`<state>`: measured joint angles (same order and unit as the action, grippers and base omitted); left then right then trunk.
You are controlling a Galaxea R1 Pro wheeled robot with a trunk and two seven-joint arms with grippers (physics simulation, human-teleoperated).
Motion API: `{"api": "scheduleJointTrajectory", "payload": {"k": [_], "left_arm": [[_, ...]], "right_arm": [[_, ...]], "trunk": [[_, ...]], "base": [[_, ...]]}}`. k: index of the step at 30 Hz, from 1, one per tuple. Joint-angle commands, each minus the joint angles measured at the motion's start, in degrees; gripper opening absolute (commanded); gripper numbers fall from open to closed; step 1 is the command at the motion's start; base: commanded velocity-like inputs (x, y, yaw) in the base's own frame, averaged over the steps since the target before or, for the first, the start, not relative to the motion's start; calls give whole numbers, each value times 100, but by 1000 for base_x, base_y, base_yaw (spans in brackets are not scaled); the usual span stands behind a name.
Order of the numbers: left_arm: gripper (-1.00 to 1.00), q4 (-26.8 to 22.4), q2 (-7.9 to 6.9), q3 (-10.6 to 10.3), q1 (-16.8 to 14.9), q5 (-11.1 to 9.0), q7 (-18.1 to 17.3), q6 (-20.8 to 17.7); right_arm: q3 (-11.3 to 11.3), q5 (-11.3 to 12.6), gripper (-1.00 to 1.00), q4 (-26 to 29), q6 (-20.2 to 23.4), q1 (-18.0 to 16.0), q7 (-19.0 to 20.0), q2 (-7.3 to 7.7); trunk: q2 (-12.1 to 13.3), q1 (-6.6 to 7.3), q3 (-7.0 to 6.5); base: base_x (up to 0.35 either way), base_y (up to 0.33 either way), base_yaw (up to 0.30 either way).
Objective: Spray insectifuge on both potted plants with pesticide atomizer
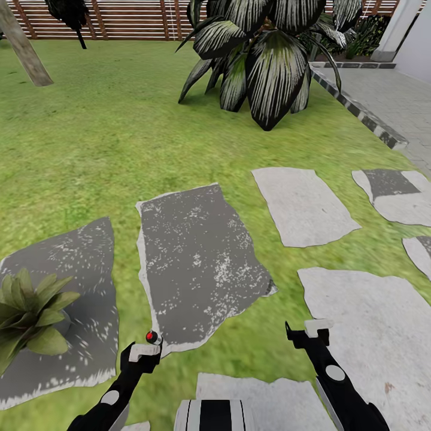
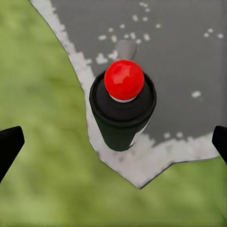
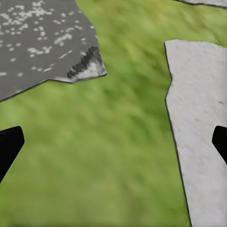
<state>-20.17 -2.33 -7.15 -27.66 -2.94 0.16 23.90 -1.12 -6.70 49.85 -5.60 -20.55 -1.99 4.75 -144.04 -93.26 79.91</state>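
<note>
Red-topped pesticide atomizer [image 2: 123, 106] between left hand [image 2: 113, 142] fingertips.

Potted plant [image 1: 30, 317] cut by the frame's edge.

Green lawn [image 1: 108, 137] is spreading around grey stepping slabs [image 1: 200, 263]; a slatted wooden fence [image 1: 126, 21] is running along at twelve o'clock.

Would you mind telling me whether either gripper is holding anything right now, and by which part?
Nothing is held. The left gripper is open around the pesticide atomizer, fingertips well clear of it. The right gripper hangs open over grass.
</note>
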Motion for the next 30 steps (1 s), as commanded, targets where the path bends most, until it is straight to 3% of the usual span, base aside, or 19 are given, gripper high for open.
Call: {"api": "scheduleJointTrajectory", "payload": {"k": [1,22,30], "left_arm": [[100,4,-5,-33,-3,-31,2,18],[100,4,-5,-40,6,-23,1,18],[100,4,-5,-33,0,-23,2,86]], "right_arm": [[-2,-60,100,-2,-11,-2,-21,-1],[-2,-60,100,-8,-11,-2,-21,-1],[-2,-60,100,-10,-11,-2,-21,-1]], "trunk": [[-1,1,3],[-1,1,3],[-8,-12,165]], "base": [[2,-1,0],[39,-15,0],[0,0,0]]}}
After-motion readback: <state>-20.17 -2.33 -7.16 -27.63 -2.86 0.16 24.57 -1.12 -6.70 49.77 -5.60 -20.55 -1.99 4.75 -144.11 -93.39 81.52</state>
